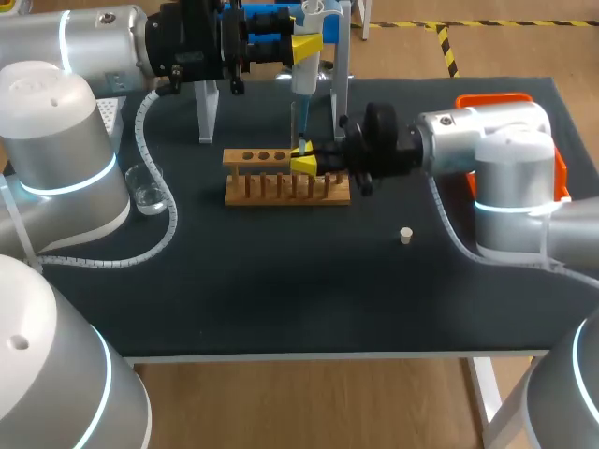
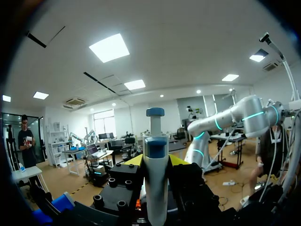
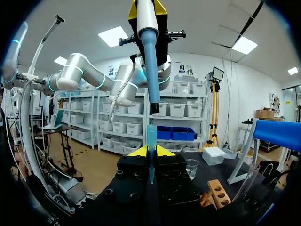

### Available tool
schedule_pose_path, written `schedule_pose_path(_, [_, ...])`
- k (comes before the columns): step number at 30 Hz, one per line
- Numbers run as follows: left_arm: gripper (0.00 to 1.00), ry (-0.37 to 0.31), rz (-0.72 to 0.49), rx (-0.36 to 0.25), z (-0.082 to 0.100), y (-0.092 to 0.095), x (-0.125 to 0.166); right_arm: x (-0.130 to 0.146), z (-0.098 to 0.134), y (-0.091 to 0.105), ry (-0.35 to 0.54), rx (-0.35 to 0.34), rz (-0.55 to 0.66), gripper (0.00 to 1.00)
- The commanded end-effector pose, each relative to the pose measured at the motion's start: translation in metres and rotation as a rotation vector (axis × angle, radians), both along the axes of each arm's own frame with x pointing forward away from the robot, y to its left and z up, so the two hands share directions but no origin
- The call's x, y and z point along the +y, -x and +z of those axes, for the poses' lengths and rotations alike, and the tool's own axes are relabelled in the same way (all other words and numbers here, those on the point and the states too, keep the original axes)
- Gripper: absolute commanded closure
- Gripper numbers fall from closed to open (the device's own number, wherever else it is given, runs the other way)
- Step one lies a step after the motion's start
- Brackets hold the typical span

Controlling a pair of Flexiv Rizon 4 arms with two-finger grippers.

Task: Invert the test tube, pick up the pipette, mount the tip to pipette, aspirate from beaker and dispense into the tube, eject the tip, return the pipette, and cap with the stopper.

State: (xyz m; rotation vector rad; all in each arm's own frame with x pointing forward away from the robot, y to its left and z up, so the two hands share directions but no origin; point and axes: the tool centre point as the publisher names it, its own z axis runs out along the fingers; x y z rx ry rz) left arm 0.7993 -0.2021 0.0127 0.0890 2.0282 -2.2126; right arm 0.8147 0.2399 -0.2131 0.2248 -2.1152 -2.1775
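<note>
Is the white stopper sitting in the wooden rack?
No, the stopper lies alone on the dark table, apart from the wooden rack.

A white plastic pipette [image 2: 155,188] with a blue collar and a blue plunger knob stands upright, close up. The left gripper [image 2: 156,162] clamps it, with yellow fingertips [image 2: 133,160] pressed to either side of the barrel.

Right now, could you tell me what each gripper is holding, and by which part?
The left gripper holds the pipette by its upper body. The right gripper holds a blue tip near its middle, upright beneath the pipette.
</note>
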Motion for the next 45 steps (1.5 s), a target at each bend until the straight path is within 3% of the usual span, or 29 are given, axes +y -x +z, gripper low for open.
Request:
schedule_pose_path(1, [1.0, 0.0, -0.002, -0.001, 0.0, -0.0003, 0.0004, 0.0, 0.001, -0.0006, 0.003, -0.001, 0.003, 1.0])
schedule_pose_path(45, [1.0, 0.0, -0.002, -0.001, 0.0, -0.0003, 0.0004, 0.0007, 0.0083, -0.0007, 0.004, -0.013, 0.006, 1.0])
